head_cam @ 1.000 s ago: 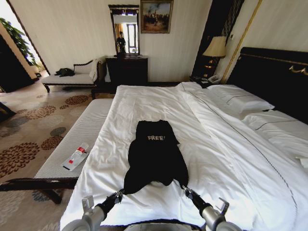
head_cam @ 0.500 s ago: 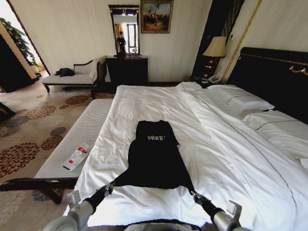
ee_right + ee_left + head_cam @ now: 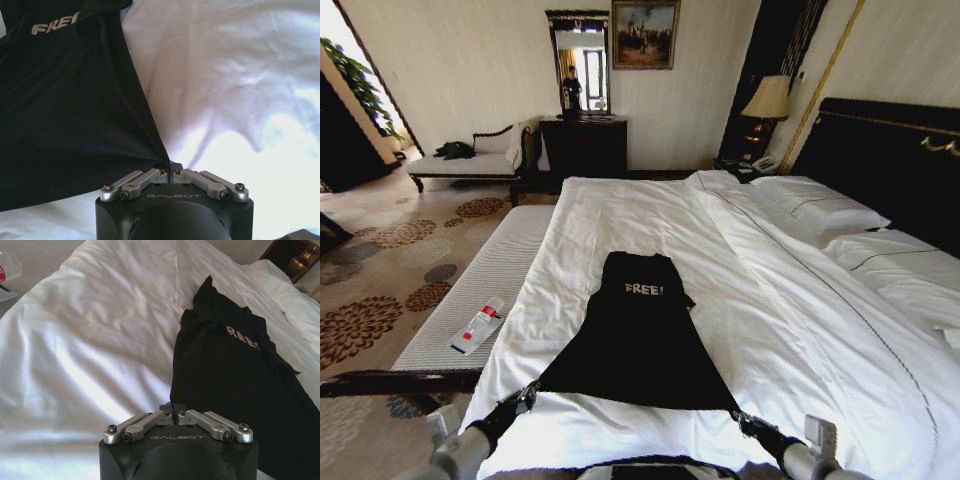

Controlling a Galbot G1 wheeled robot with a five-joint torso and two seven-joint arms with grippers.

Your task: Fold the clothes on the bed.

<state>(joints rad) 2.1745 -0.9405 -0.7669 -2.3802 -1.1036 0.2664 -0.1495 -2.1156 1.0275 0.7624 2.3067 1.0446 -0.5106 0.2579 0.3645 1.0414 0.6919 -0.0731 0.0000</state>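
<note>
The clothes, a black T-shirt (image 3: 638, 335) with white "FREE!" lettering, lie on the bed (image 3: 790, 300) stretched into a wide triangle toward me. My left gripper (image 3: 529, 391) is shut on the shirt's near left hem corner, and my right gripper (image 3: 739, 413) is shut on the near right corner. In the left wrist view the left gripper (image 3: 173, 407) pinches the black fabric (image 3: 235, 375). The right wrist view has the right gripper (image 3: 168, 165) clamped on the taut hem corner of the shirt (image 3: 70, 110). The sleeves are folded in near the lettering.
A pale ribbed bench (image 3: 485, 290) stands along the bed's left side with a plastic bottle (image 3: 480, 322) on it. White pillows (image 3: 815, 205) and the dark headboard (image 3: 895, 160) lie to the right. A dresser (image 3: 583, 145) and chaise longue (image 3: 470, 160) stand by the far wall.
Both grippers have drawn back toward me and spread apart with the hem corners. The bunched lower part of the shirt has been pulled flat and wide.
</note>
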